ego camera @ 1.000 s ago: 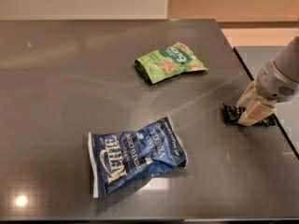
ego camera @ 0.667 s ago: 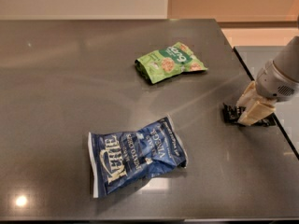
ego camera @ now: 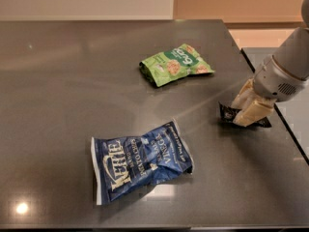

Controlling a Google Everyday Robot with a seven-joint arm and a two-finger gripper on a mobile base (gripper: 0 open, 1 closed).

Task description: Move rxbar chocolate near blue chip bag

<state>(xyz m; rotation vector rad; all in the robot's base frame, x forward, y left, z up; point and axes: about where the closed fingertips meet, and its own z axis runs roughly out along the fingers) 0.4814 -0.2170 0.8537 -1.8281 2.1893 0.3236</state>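
The blue chip bag point(ego camera: 141, 161) is dark blue with white "Kettle" lettering and white end seams. The rxbar chocolate point(ego camera: 227, 114) is black. The gripper point(ego camera: 245, 115), holding the bar near the table's right edge, is cream, on a light grey arm point(ego camera: 285, 71). The green snack bag point(ego camera: 176, 64) is bright green with white lettering and tan snack pictures. The table point(ego camera: 72, 81) is glossy dark grey with pale reflections

The end effector point(ego camera: 247, 114) is holding the rxbar chocolate point(ego camera: 227, 114) just above the table point(ego camera: 72, 81), well apart from the blue chip bag point(ego camera: 142, 161).
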